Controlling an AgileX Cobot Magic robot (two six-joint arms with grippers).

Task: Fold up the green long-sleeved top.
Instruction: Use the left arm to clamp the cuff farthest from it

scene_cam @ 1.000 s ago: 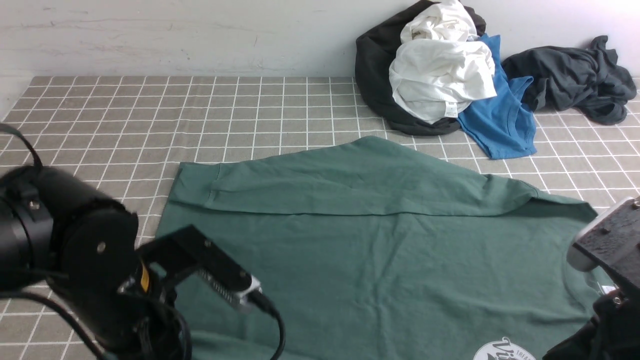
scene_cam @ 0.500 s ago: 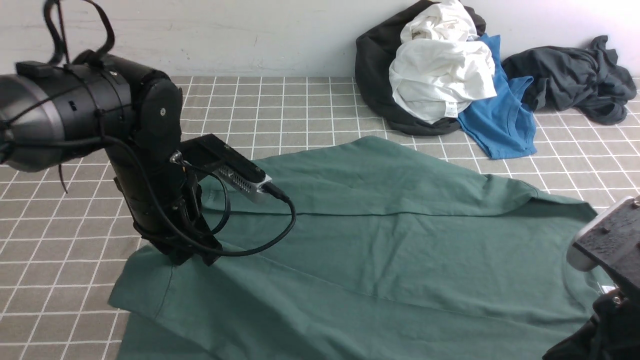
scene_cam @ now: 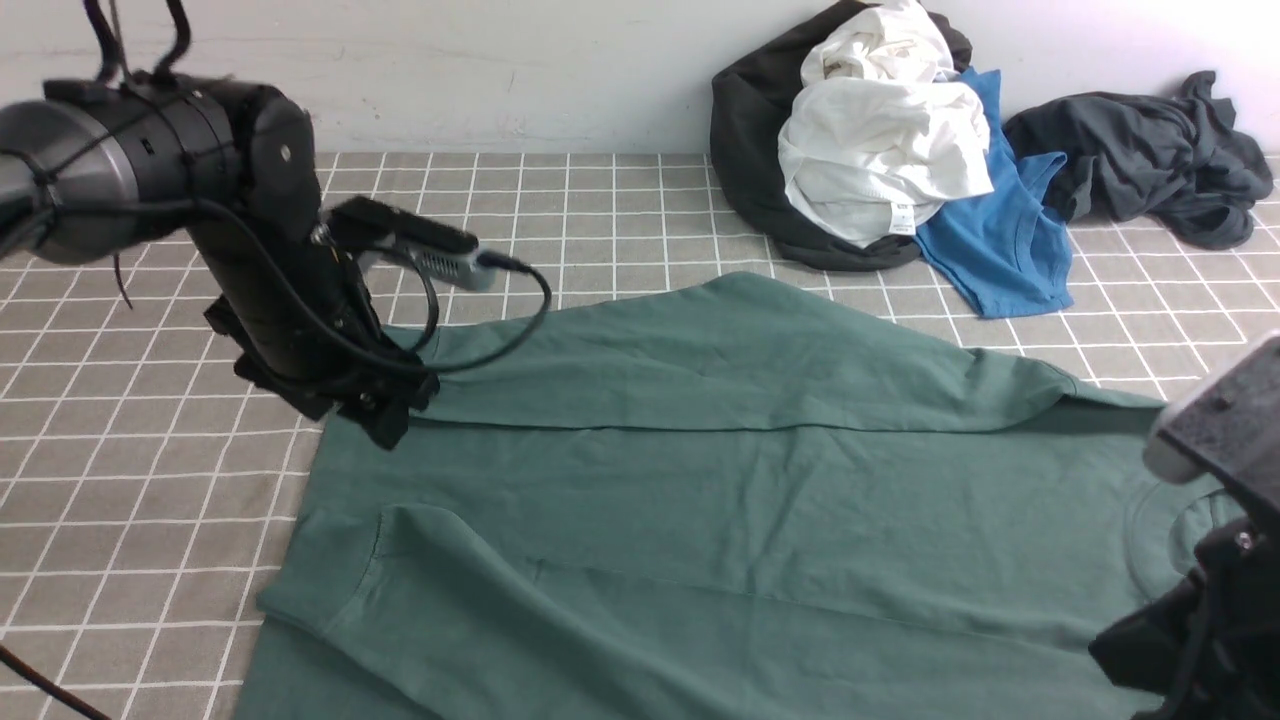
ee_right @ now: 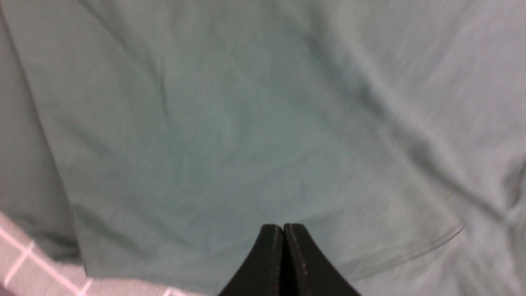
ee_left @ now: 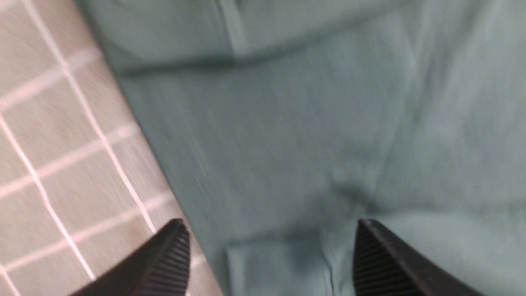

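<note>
Because your left gripper hangs wide open above the green top, lowering it now could snag the loosely folded sleeve; your right gripper is closed, so it could merely drag cloth.

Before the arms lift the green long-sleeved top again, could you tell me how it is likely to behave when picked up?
The green long-sleeved top will probably hang floppy, since it drapes in soft folds and wrinkles. It looks light for its spread, being thin cloth lying nearly flat. The folded-over sleeve may slide or unfold, as nothing visible fastens it.
</note>
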